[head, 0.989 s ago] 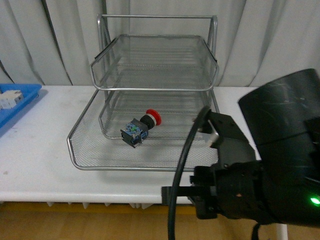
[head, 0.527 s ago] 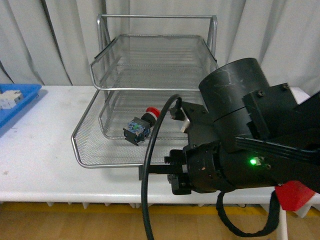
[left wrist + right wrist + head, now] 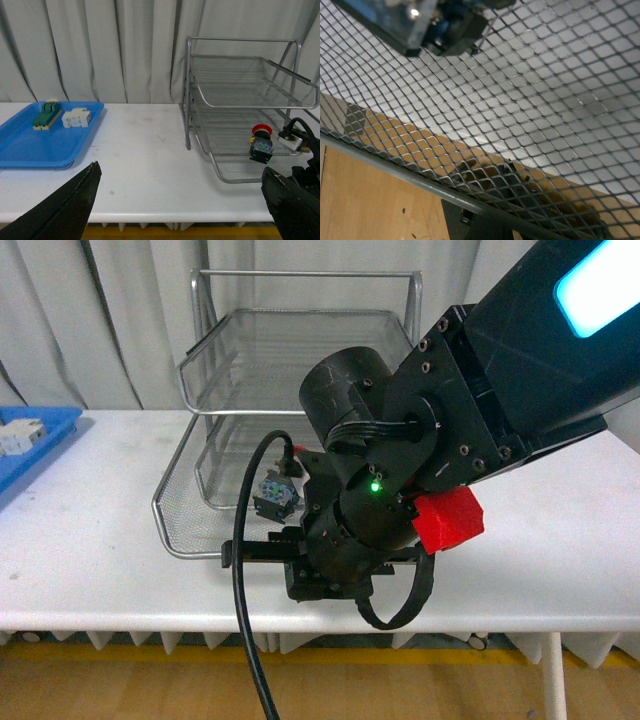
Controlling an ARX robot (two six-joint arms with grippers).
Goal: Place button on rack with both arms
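A white table (image 3: 145,145) runs flat and smooth under pale pleated curtains (image 3: 100,45). On it stands the rack (image 3: 240,80), silver wire mesh on a tubular frame, its lowest tray pulled out toward the table's front edge. The right arm (image 3: 480,390) fills the front view, blocky black casing with bolt heads, a round matte joint, a red plastic block and a looping black cable, and it sits right at the front rim of that pulled-out tray. Its gripper is buried under the arm's own bulk, so I cannot tell whether its jaws are apart or together. The right wrist view is pressed up close to diamond-pattern mesh, with wood floor showing through.

Left of the rack lies a glossy blue tray (image 3: 30,150) holding a green block (image 3: 46,114) and a white block (image 3: 76,118). The left gripper (image 3: 180,205) hangs spread wide, two dark wedge fingers well apart, holding nothing.

The button (image 3: 261,142) rests in the lowest tray, red domed cap, black collar, blue-black body.
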